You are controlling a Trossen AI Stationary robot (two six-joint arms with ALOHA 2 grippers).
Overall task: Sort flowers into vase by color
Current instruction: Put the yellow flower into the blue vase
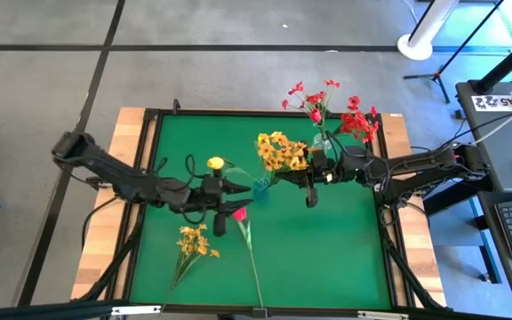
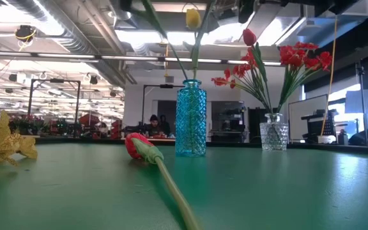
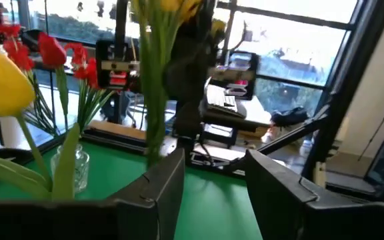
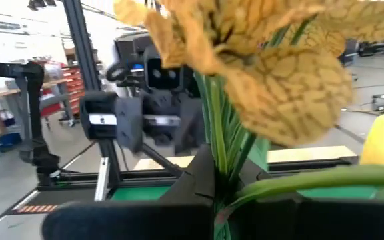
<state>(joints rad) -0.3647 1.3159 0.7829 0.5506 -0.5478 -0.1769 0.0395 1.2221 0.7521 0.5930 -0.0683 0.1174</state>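
Two end effectors meet at blue vase (image 1: 262,184), counter centre; right end effector (image 1: 310,197) clamped on yellow-orange cluster (image 1: 281,151) stems; left end effector (image 1: 241,187) parted beside yellow tulip (image 1: 216,164); hand stems over to left end effector; red tulip (image 1: 239,213), second yellow cluster (image 1: 194,242) at 7 o'clock.

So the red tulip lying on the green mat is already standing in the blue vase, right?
No. The red tulip lies flat on the green mat, in front of the blue vase, not in it. The low view shows it; the vase holds green stems and a yellow tulip.
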